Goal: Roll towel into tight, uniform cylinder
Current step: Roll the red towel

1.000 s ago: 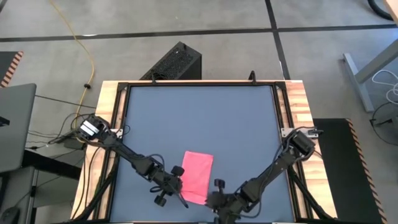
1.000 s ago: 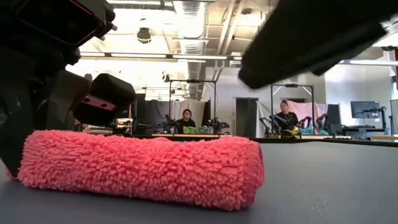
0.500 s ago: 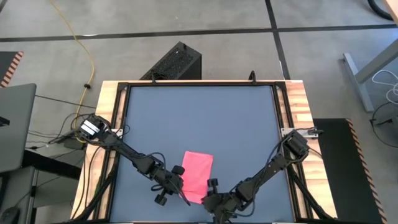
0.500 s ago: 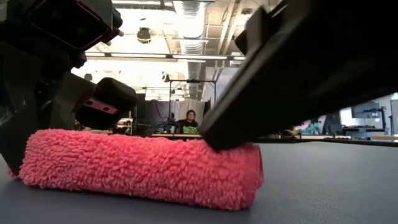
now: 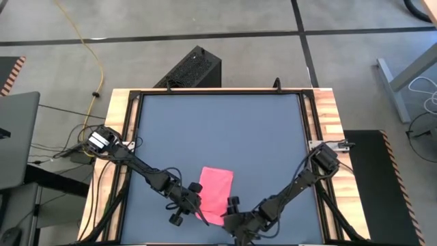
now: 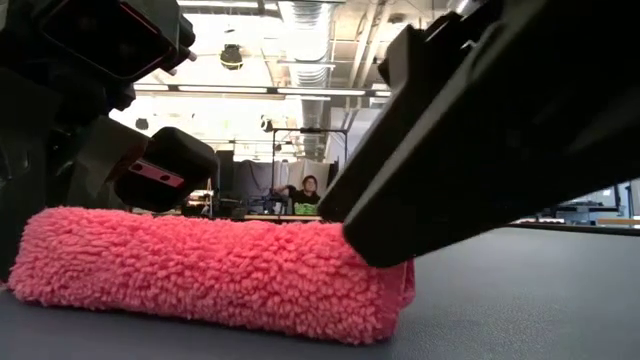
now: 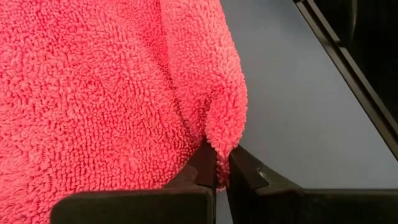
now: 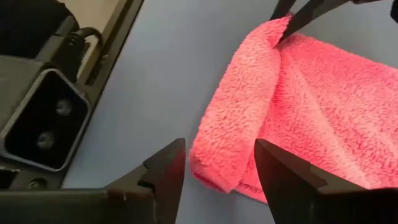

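Rolling cleanly from here depends on both ends of the fold moving together. The small, bright pink, fluffy cloth towel [image 5: 216, 193] lies on the dark grey surface [image 5: 218, 130] near its front edge, between the two arms, with its nearest edge already turned over into a low, thick roll, as the low view shows [image 6: 210, 270]. The left claw [image 7: 216, 177] is nearly closed, pinching a corner of that turned edge between its dark fingers. The right claw [image 8: 217, 171] stands wide, its fingers to either side of the opposite end of the fold [image 8: 239, 143], seemingly not gripping it yet. My judgement is that the right claw should close on the fold at the same depth as the left, so that neither end leads. Then both ought to carry the roll away over the flat part in one even motion, low to the surface, keeping light tension along the fold. Uneven pull would likely give a cone or a loose, sagging middle.
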Tool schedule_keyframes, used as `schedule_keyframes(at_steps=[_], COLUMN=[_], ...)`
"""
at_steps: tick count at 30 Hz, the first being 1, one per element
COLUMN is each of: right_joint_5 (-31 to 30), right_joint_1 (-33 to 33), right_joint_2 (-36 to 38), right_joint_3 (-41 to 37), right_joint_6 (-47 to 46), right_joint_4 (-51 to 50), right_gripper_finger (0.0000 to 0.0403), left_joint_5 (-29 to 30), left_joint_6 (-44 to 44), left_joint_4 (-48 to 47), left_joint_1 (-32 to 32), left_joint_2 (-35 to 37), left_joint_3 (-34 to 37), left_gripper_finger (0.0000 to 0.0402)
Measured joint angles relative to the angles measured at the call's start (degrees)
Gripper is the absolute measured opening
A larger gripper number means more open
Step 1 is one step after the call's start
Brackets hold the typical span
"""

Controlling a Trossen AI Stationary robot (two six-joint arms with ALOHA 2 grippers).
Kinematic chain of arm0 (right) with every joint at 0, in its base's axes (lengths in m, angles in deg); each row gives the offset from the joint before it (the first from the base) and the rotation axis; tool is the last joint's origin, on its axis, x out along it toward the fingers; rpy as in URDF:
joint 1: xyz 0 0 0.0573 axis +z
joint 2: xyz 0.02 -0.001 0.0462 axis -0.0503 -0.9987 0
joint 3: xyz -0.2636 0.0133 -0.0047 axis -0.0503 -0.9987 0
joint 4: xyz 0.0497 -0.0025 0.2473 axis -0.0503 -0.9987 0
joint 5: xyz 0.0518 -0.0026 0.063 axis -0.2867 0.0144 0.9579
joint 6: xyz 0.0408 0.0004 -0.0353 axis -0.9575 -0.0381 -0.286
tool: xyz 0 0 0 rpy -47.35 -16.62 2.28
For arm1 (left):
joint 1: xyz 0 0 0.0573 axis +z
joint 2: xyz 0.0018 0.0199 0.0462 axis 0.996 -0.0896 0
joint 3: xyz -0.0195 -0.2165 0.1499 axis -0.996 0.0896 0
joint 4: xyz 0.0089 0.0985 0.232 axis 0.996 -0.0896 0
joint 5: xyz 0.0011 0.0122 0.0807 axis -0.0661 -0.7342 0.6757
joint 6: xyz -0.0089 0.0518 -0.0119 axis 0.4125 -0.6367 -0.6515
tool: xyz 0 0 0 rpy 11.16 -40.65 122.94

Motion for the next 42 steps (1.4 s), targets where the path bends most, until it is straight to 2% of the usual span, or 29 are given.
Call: schedule_keyframes(at_steps=[14,19,24,29,32,37,42], right_joint_5=[-3.97,-5.38,-4.74,-2.44,-1.84,-1.11,2.88], right_joint_1=[-0.14,-0.04,-0.08,-0.1,-0.04,-0.46,-1.98], right_joint_2=[-2.07,-4.18,-4.1,-3.92,-3.61,-3.55,-3.49], right_joint_3=[-0.89,-0.79,-0.79,-0.84,-0.84,-0.88,-0.84], right_joint_6=[-0.17,-3.12,-11.03,-19.06,-25.49,-37.32,-36.56], right_joint_4=[0.87,2.57,2.51,2.22,2.33,2.44,4.95], right_gripper_finger=[0.0195,0.0177,0.0115,0.0025,0.0019,0.0035,0.0024], left_joint_5=[-0.26,-4.74,-12.1,-13.56,-15.64,-19.18,-19.19], left_joint_6=[1.64,3.61,5.66,9.01,12.24,21.54,23.47], left_joint_4=[1.51,3.69,6.87,8.22,16.45,32.87,33.55], left_joint_1=[0.0,0.0,0.38,2.4,3.78,5.65,5.78], left_joint_2=[0.02,0.02,-0.02,-0.02,-0.03,-0.03,0.11], left_joint_3=[0.0,-0.02,0.04,1.94,6.16,12.89,15.15], left_gripper_finger=[0.0,0.0,0.0,0.0,0.0,0.0,0.0009])
